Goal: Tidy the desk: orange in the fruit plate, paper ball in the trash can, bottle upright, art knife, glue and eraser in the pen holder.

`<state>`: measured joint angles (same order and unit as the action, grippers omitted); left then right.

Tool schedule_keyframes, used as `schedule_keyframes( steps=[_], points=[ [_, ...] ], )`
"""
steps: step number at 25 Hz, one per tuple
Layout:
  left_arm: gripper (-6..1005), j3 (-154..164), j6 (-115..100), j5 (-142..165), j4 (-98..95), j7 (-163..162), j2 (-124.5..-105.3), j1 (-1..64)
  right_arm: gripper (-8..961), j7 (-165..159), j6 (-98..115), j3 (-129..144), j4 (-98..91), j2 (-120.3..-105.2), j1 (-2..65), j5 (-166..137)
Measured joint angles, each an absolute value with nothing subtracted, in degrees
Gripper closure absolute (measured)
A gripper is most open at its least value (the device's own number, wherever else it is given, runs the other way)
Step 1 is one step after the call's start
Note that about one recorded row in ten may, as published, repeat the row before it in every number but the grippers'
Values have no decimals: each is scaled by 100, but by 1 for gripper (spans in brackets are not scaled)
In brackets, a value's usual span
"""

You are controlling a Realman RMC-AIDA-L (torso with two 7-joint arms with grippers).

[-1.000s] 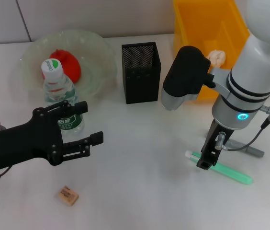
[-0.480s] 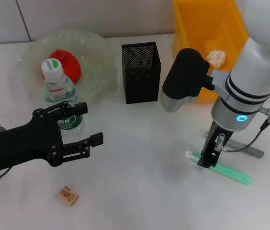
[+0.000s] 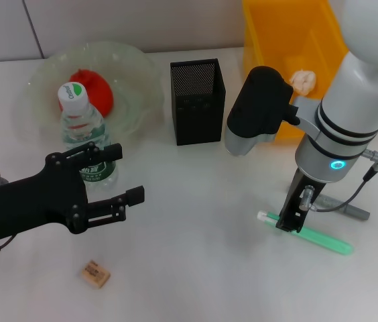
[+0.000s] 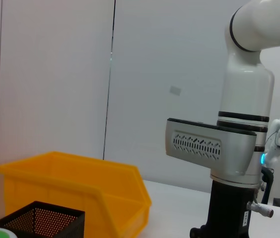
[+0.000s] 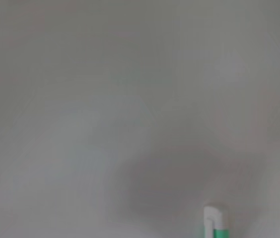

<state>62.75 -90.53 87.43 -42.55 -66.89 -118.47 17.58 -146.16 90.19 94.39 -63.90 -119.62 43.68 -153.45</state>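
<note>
Down on the white desk [image 3: 196,201], the right claw [image 3: 288,224] points straight at the green art knife with the white tip [image 3: 307,233], its black fingers on either side of the handle near the white end. They grip it. The right wrist view shows just that white tip and a band of green [image 5: 214,223] against the desk surface.

Left claw [image 3: 127,198] hangs above the desk with its fingers spread, holding nothing. Directly behind it stands the clear plastic bottle with the white cap [image 3: 83,134], upright. Below and nearer the robot than this claw lies the small tan eraser [image 3: 96,274], flat, well apart from the fingers.

Behind the bottle, the clear glass fruit plate [image 3: 132,74] holds the orange, red-orange in colour [image 3: 94,87]. The black mesh pen holder [image 3: 198,102] stands between the two claws, farther back. Behind the right claw, the yellow plastic bin [image 3: 276,40] contains the crumpled paper ball [image 3: 303,80].
</note>
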Motion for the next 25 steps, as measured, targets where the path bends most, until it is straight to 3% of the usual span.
schedule_keyframes(
  steps=[19,25],
  points=[
    [187,6275,-9052,8726,-4253,-6688,-11848,1758,820,-14662,9048,9384,-6489,-11950,4368,-15359],
    [187,6267,-9031,8717,-4254,-6688,-11848,1763,877,-14668,9053,9377,-6535,-11935,4367,-15386]
  ],
)
